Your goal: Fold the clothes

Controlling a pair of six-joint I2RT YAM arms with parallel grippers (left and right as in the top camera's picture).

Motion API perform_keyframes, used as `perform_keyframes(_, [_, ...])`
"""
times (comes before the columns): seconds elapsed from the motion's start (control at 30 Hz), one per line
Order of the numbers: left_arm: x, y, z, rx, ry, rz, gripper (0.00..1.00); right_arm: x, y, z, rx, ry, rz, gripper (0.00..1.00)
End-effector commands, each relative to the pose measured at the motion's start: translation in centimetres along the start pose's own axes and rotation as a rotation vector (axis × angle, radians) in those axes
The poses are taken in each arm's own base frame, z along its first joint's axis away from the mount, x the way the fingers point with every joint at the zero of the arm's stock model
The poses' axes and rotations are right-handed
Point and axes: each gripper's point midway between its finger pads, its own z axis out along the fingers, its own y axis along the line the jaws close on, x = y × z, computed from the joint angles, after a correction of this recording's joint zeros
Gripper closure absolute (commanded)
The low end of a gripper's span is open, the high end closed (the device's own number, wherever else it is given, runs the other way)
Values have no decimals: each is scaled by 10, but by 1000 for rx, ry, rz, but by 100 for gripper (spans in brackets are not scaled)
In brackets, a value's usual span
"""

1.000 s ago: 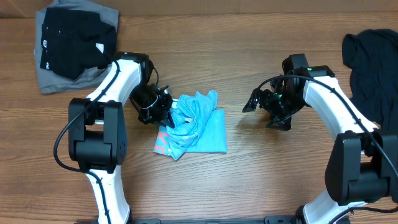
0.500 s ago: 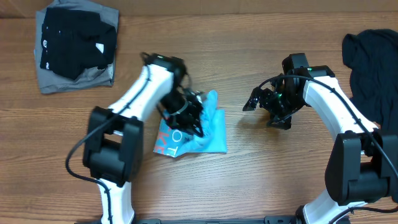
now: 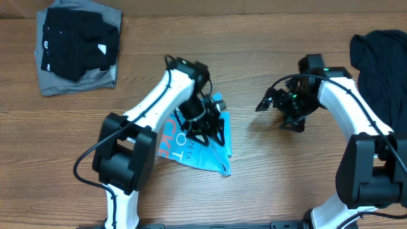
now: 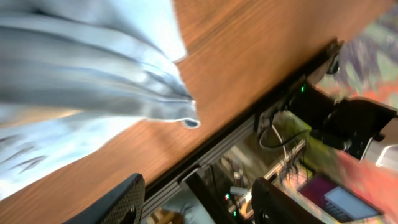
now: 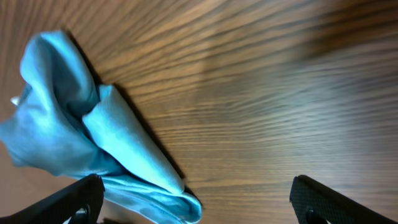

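The light-blue T-shirt lies bunched at the table's middle, with white and pink-red lettering showing on its left side. My left gripper hovers over the shirt's right part. In the left wrist view its jaws stand open and empty, and the shirt's fabric hangs just behind them. To the right of the shirt my right gripper is wide open over bare wood. The right wrist view has the shirt's folded edge near its left finger.
A black garment lies on a grey one at the back left corner. Another dark garment is heaped at the back right edge. The left wrist view looks past the table's front edge at cables and equipment below.
My left arm swung right across the shirt, dragging fabric over, and its jaws went from shut to open, letting the cloth go. The lettering now shows. My right arm shifted slightly right.
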Motion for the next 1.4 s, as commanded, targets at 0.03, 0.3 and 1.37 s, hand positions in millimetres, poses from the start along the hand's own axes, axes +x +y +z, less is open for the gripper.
perform_keyframes(0.03, [-16,21,-75,-126,-202,-72,39,-14,12,-33,-45,-83,-24,0])
perform_keyframes(0.3, [-9,102,-160,-221,-408,-386,24,6,36,-32,2,-99,-176,0])
perform_keyframes(1.37, [13,185,-186,-364,-448,-567,0,104,171,96,188,-313,-639,0])
